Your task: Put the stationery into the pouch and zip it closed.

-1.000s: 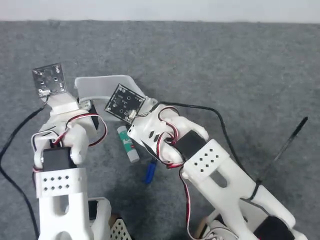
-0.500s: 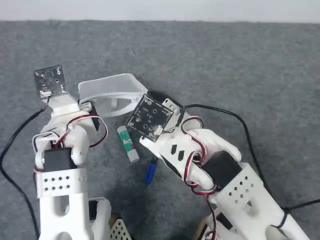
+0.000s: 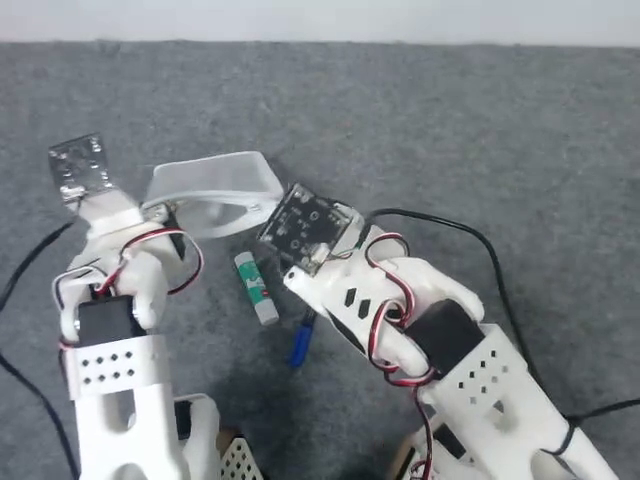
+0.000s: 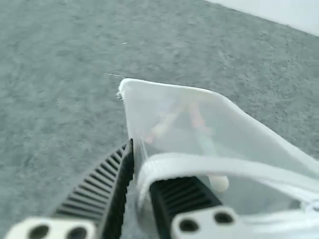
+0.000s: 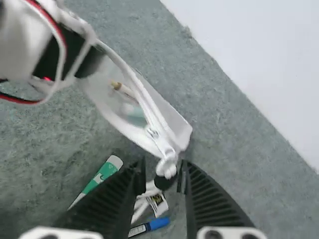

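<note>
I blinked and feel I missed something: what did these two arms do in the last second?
The right arm swung rightward beside the translucent white zip pouch. The left arm leaned left, shifting the pouch that its hand holds. The green-and-white glue stick and blue pen lay still.

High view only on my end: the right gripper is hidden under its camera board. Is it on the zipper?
Observer: Right wrist view: the zipper pull sits between the fingers of the right gripper. The jaws look apart, not pinched on it.
Operator: Anything in the pouch?
Observer: Yes. Left wrist view shows thin sticks, pinkish and green, through the pouch wall. They are too blurred to name.
</note>
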